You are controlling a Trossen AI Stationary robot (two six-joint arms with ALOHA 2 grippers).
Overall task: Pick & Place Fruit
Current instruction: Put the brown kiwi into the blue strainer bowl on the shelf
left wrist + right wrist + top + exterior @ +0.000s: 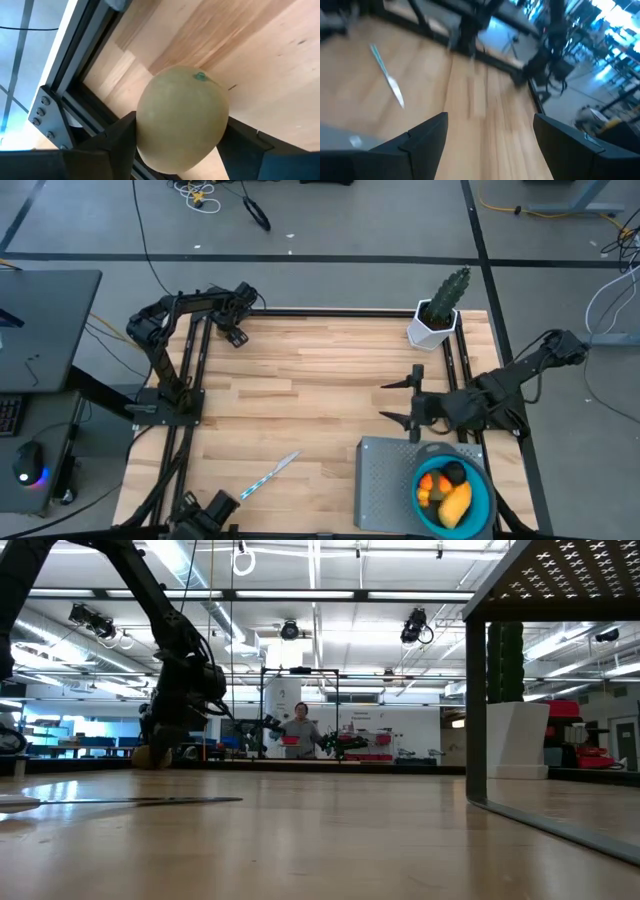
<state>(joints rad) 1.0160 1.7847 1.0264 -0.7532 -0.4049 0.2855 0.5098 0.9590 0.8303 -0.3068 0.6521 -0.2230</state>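
Wooden table (320,390): yellow, black, orange fruit (447,485) already in teal bowl (482,502), near right corner. Olive-brown fruit (181,117) pinched by left gripper (235,332) at far left corner; transfer pending. Right gripper (402,401) spread, empty.

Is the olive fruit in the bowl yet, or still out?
Out. The olive fruit sits between the left gripper's fingers over the table, far from the bowl.
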